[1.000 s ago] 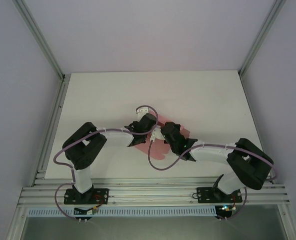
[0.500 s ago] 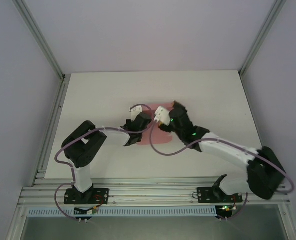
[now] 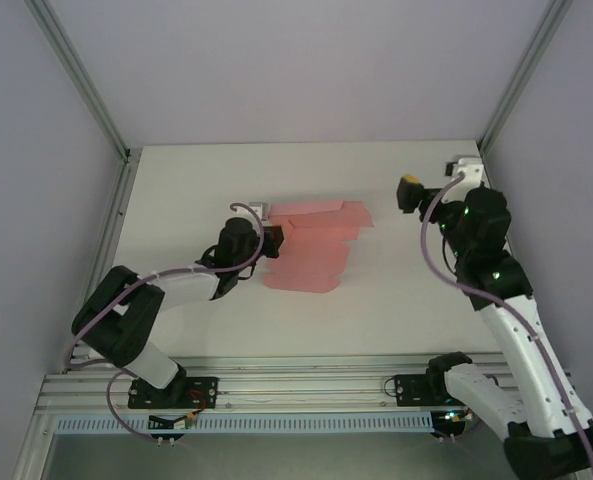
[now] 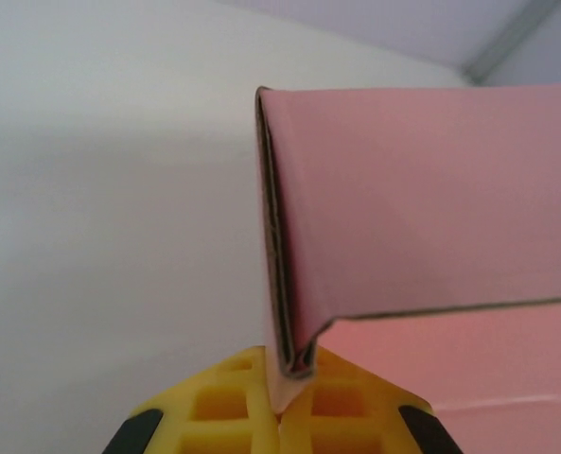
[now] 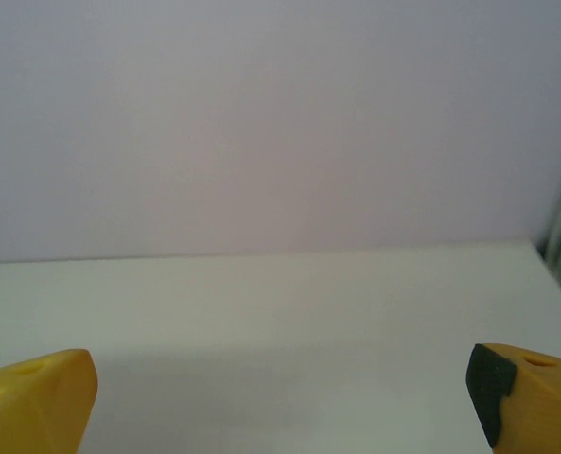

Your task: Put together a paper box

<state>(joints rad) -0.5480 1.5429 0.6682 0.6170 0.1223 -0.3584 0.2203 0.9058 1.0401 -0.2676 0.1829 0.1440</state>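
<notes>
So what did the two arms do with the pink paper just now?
The right arm opened its jaws wide and swung away from the pink paper box toward the table's far right corner. The left arm rose a little and turned. The left jaws stayed pinched shut on the box's folded edge.

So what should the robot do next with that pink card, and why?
Probably swing the right gripper over to the paper box. It is open and empty near the far right corner of the table, while the left gripper is shut on a folded edge of the card, which is held up off the table. Folding the flaps likely needs both.
</notes>
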